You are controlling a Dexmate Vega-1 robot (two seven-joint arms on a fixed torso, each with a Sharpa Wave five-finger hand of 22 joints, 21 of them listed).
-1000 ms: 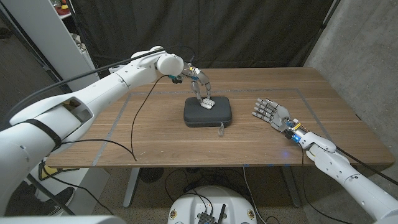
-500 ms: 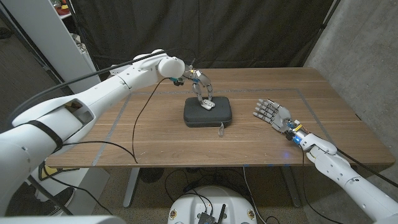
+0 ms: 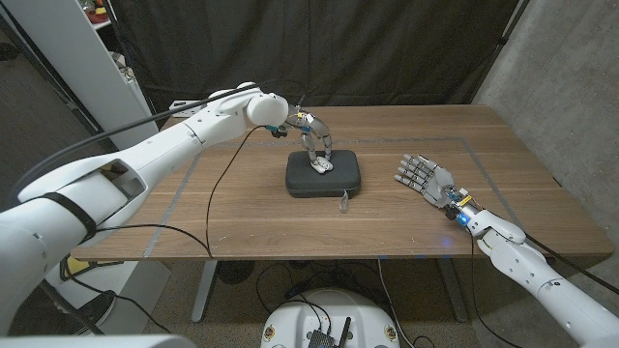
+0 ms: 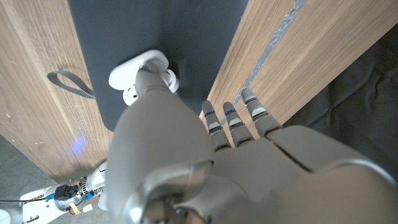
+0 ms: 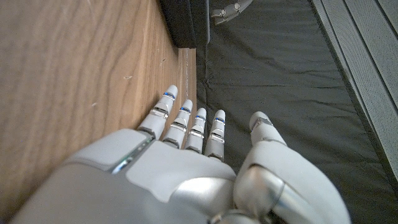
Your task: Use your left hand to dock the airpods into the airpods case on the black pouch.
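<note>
A black pouch (image 3: 322, 175) lies at the table's middle with the white airpods case (image 3: 322, 168) open on top of it. My left hand (image 3: 310, 137) arches down from the far side, thumb and a finger tip pinched together right at the case, the other fingers (image 4: 227, 118) held straight. In the left wrist view the case (image 4: 138, 64) sits on the pouch (image 4: 186, 37), and a small white airpod (image 4: 168, 78) shows at the pinching fingertip. My right hand (image 3: 423, 176) waits above the table right of the pouch, fingers apart, holding nothing.
The pouch's grey wrist strap (image 3: 343, 201) trails toward the table's near edge. Grey tape lines (image 3: 184, 184) frame the work area. A black cable (image 3: 218, 184) hangs from my left arm across the table's left part. A dark curtain hangs behind.
My left hand has barely moved, keeping its pinched fingertips at the case. The right hand has stayed put.
</note>
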